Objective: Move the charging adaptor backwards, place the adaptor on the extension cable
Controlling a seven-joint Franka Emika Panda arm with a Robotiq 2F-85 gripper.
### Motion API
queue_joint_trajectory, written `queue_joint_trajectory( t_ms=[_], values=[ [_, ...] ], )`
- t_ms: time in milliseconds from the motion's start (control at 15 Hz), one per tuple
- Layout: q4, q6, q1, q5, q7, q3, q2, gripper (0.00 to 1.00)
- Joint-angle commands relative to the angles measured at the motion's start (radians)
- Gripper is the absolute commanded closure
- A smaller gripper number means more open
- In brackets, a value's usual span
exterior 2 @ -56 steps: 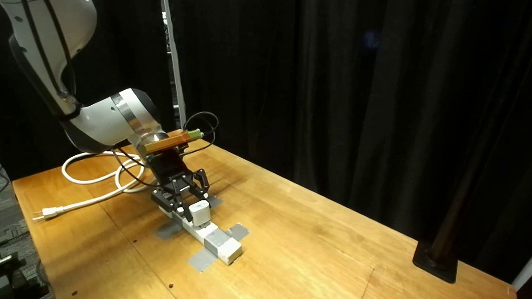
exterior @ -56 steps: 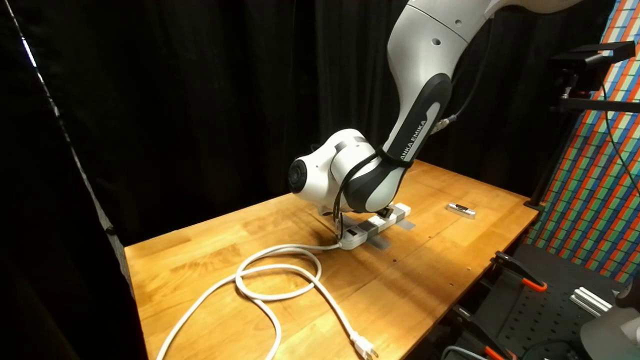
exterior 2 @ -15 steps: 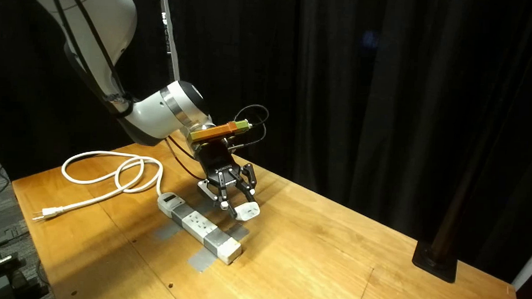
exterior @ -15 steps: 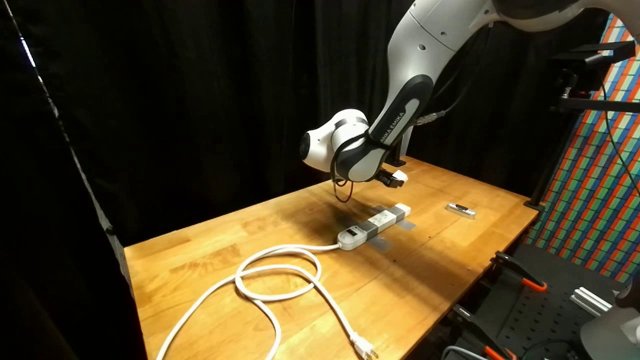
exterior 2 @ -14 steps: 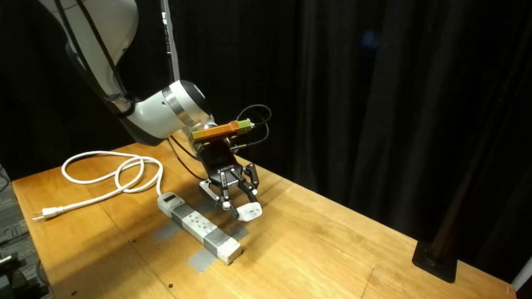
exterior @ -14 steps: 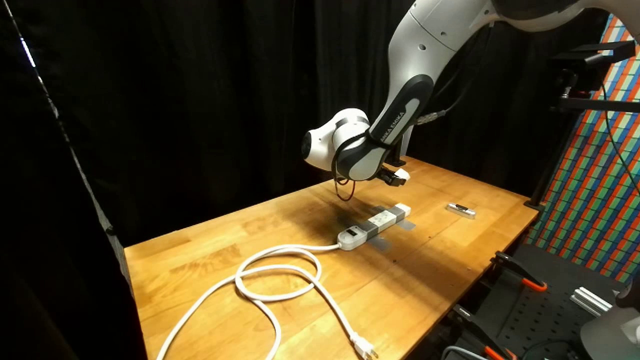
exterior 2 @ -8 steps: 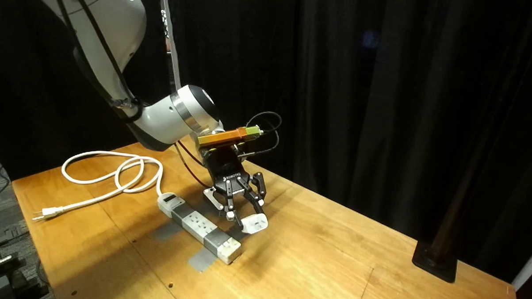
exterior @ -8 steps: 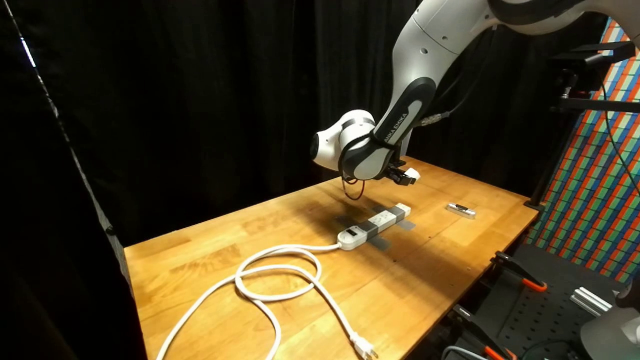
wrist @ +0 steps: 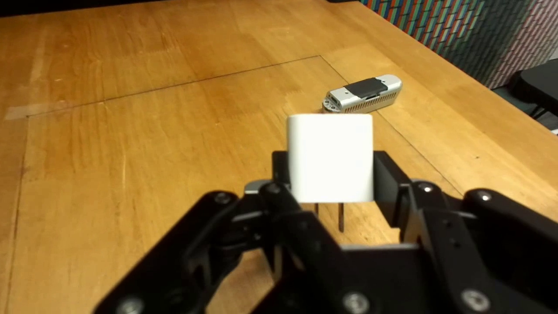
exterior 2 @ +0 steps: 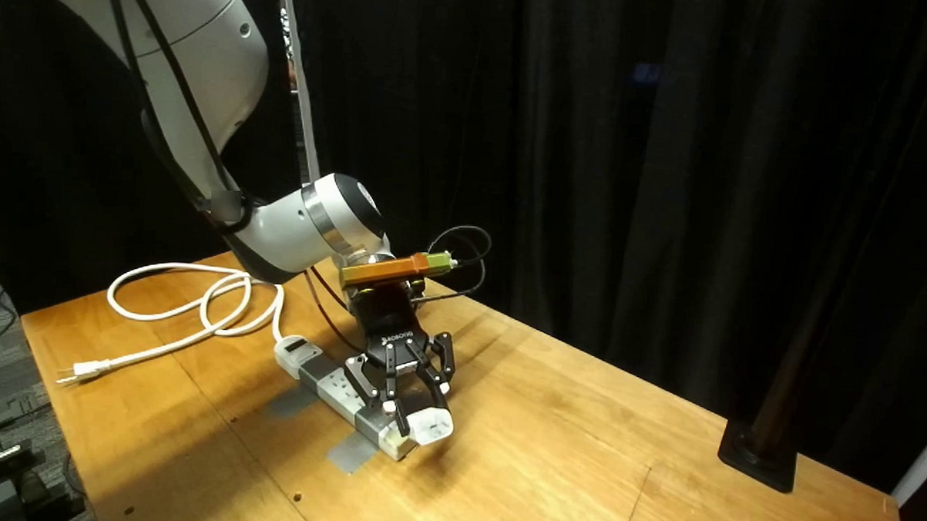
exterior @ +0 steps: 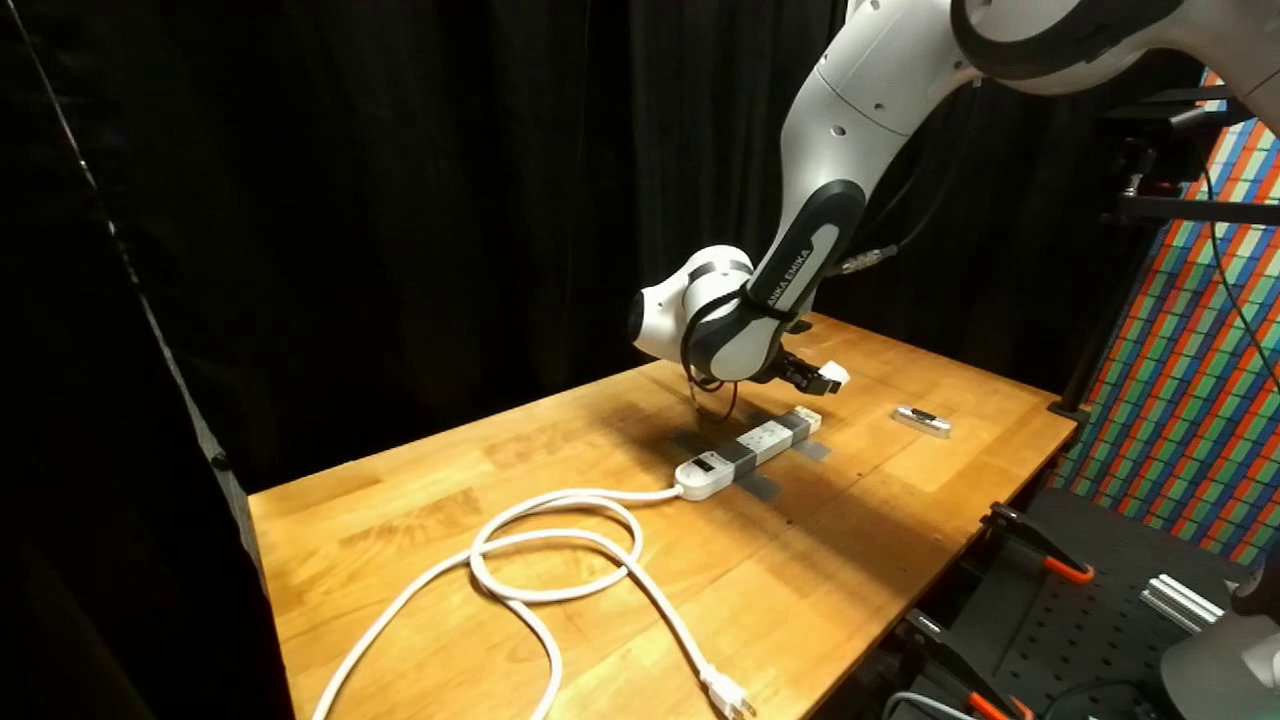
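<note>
My gripper [wrist: 335,176] is shut on the charging adaptor [wrist: 330,158], a small white block pinched between its two black fingers. Two thin prongs [wrist: 341,218] stick out of the adaptor's lower side in the wrist view, with a gap below them. In both exterior views the adaptor [exterior 2: 431,427] hangs in the air, near the far end of the extension cable. The extension cable [exterior: 768,441] is a white power strip lying on the table, its outlets facing up. In an exterior view the gripper and adaptor partly cover the strip's end [exterior 2: 395,445]. The wrist view does not show the strip.
Grey tape [exterior 2: 353,451] crosses the strip and runs onto the wooden table. The white cord [exterior: 560,595] lies in loops, ending in a plug [exterior: 728,692]. A silver device with a dark panel [wrist: 364,93] rests beyond the adaptor. A black stand base [exterior 2: 759,458] is on the table.
Earlier the adaptor stood on the strip between the fingers. The gripper has lifted it off and carried it toward the strip's cordless end. In the last half second both have come lower.
</note>
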Motion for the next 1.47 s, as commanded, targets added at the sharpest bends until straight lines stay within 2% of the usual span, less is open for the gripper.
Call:
queue_joint_trajectory(
  t_ms=[0, 867, 1400],
  values=[
    [0.036, 0.001, -0.004, 0.014, -0.004, 0.004, 0.024, 0.77],
    [0.055, 0.000, 0.003, 0.011, 0.009, -0.003, 0.087, 0.77],
    [0.036, -0.007, 0.032, 0.003, 0.026, 0.011, 0.084, 0.77]
  ],
)
